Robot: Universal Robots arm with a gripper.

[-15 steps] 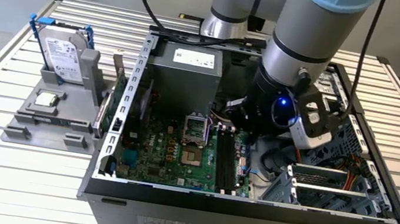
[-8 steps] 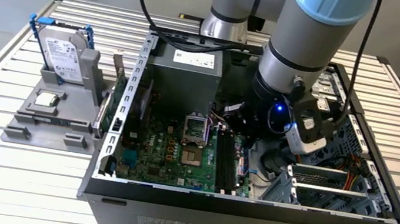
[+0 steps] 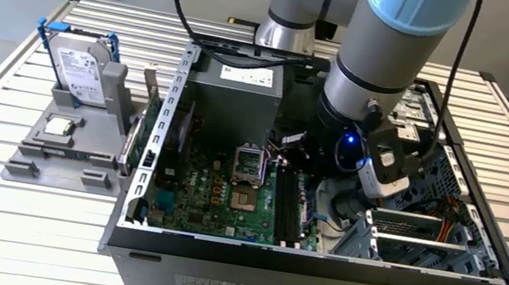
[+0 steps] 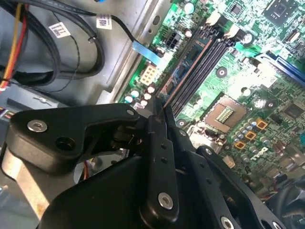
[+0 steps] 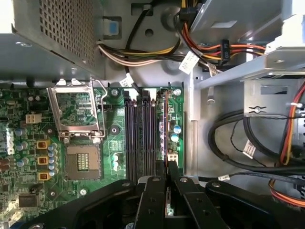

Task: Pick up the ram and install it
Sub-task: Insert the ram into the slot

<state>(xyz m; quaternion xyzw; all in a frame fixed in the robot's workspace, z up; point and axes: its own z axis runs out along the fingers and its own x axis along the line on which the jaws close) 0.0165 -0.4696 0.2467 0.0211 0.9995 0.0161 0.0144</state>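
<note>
Because the stick must enter its socket squarely, the jaws clench the ram point(image 5: 166, 128) between its ends, holding it on edge along the outermost of the black memory slots point(image 5: 138, 133) on the motherboard point(image 5: 112, 114), inside the open computer case point(image 3: 317, 264).

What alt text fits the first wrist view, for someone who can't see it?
The gripper, black jaws shut on the ram, holds the stick edge-on at the outermost of four black memory slots on the green motherboard. An open CPU socket sits beside the slots, and bundled cables run past the board's edge.
</note>
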